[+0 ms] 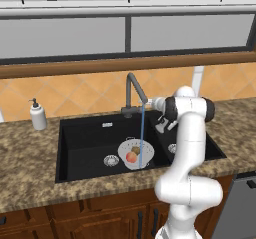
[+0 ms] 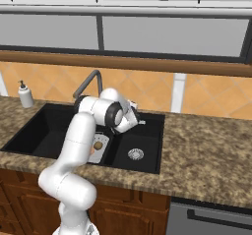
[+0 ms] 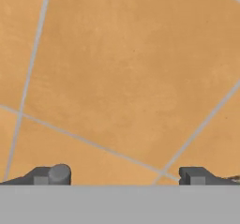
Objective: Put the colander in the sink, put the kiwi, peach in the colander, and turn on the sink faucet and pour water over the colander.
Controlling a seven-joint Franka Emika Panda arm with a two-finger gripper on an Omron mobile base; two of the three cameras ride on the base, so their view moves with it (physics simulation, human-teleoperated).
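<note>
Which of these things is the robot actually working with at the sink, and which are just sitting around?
In use: sink, colander, peach, kiwi, sink faucet with running water, open pincer.
Just lying about: soap pump bottle, dishwasher.

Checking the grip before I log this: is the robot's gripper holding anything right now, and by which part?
Nothing is held. The gripper is open, its fingertips wide apart with just orange wall tile between them.

base views flank sink (image 1: 75,148), hand view seemingly near tiles (image 3: 122,78)
</note>
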